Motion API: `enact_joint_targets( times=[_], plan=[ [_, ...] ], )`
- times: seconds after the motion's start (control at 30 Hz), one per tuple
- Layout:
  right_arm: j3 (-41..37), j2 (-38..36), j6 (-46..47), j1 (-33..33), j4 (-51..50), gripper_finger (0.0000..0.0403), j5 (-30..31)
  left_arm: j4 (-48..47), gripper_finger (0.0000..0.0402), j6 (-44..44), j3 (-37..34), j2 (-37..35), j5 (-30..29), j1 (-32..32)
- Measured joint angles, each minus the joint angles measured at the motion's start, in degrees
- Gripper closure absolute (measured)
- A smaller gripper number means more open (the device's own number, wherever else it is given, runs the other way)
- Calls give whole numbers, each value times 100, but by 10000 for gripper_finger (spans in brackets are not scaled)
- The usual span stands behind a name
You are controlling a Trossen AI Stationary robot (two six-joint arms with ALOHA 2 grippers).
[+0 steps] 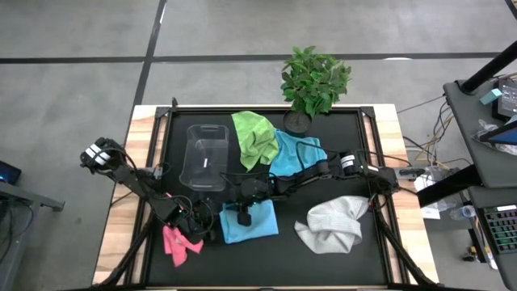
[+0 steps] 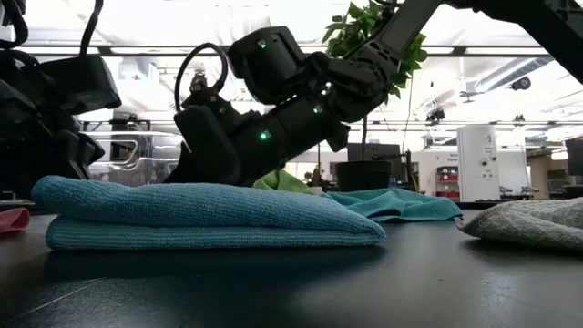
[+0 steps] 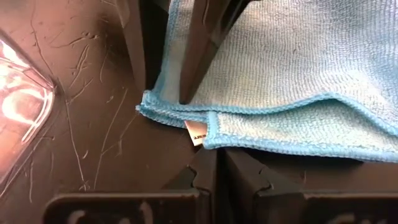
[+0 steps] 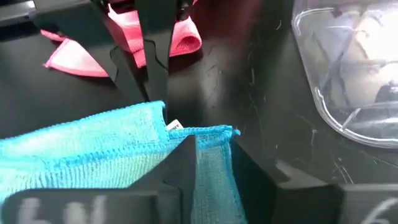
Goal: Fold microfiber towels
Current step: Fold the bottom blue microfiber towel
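Folded in half and lying flat, a light blue towel [image 2: 209,219] is filling the low middle of my low view, closest to the camera. From above I am seeing this same folded blue towel [image 1: 250,225] at the lower middle of the black table [image 1: 380,250].

My right gripper [image 1: 242,217] is sitting at its left edge. In the right wrist view its fingers [image 4: 186,155] are parted around a corner of the blue cloth [image 4: 211,162], so they are not clamped on it. My left gripper [image 1: 196,220] is resting just left of the towel. In the left wrist view its fingers [image 3: 205,180] are pressed together with nothing between them, right by the towel's corner [image 3: 205,124].

Next, the pink towel [image 1: 179,242] is lying bunched at the lower left. At the lower right, the grey-white towel [image 1: 333,225] is sitting crumpled.

Farther up, the clear plastic bin [image 1: 207,158] is sitting left of the middle. Beside it, the lime green towel [image 1: 254,137] is lying in a heap and touching a second blue towel [image 1: 295,155] on its right.

Farthest away, the potted plant [image 1: 313,81] is standing at the table's top edge.
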Motion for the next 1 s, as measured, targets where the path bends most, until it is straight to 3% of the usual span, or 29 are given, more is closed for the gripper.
enact_joint_targets(
  times=[0.17, 0.7, 1.0],
  plan=[
    [0, -10, -295, 8, 0, 388, -6, 0, 391, -4, -34, 0, -5, 0],
    [2, -387, -686, 192, 7, 394, 59, 450, 391, -264, -349, -9, -204, -4],
    [2, -343, -579, 179, 564, 394, 74, 455, 391, -286, -382, -4, -289, -2]
  ],
)
